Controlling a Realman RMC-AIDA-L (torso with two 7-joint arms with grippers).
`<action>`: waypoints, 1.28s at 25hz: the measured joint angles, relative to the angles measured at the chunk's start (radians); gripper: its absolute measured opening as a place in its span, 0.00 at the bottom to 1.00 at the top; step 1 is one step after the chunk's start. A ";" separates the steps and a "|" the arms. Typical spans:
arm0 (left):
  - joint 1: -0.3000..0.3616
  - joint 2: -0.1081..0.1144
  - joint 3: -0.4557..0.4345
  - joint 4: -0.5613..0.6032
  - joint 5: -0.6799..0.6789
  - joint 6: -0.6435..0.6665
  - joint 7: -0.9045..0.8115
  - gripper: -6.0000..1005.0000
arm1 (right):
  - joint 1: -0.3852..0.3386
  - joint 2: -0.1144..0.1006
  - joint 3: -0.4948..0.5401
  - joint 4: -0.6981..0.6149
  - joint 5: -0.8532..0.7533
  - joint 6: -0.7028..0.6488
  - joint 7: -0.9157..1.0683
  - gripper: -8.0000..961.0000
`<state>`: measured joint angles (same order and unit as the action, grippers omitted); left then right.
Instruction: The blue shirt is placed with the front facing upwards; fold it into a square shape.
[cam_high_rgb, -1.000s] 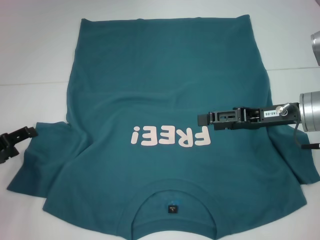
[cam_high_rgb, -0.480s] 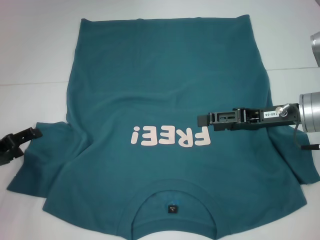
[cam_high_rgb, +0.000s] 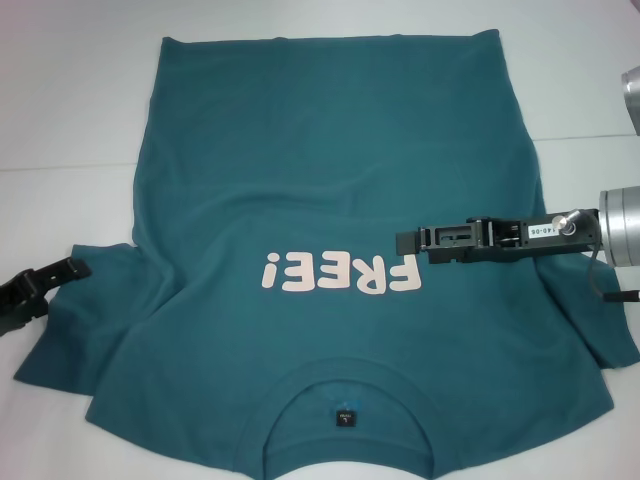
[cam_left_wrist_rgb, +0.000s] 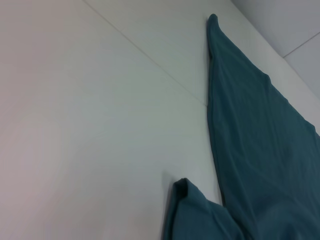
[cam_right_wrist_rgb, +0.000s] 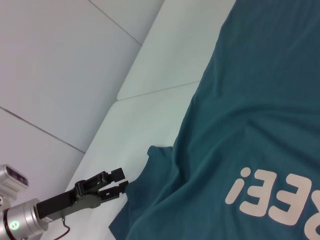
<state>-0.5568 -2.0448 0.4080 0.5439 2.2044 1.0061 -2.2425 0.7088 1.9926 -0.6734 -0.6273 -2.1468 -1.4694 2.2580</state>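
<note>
Plainly, "FREE!" across blue shirt (cam_high_rgb: 330, 190)

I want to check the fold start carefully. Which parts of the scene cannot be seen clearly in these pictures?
- Blue shirt: collar side cut off by the head view's bottom edge.
- Neck label: print too small to read.
- Right gripper: seen side-on over the chest; finger gap unclear.
- Left gripper: contact with the sleeve cannot be judged.

Head overhead; wrists low, oblique; all share shirt (cam_high_rgb: 330, 200).
</note>
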 joint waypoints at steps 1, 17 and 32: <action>0.000 0.000 0.000 -0.002 0.000 0.000 0.000 0.93 | 0.000 0.000 0.000 0.000 0.000 0.000 0.000 0.98; -0.006 0.003 0.026 -0.025 0.000 0.035 -0.013 0.92 | -0.011 -0.001 0.000 0.000 0.001 0.000 -0.002 0.98; -0.006 0.003 0.024 -0.014 0.000 0.057 -0.031 0.92 | -0.011 -0.002 0.003 0.000 0.001 0.002 -0.003 0.98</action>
<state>-0.5626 -2.0417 0.4321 0.5301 2.2044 1.0631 -2.2736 0.6980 1.9911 -0.6700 -0.6272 -2.1460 -1.4679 2.2549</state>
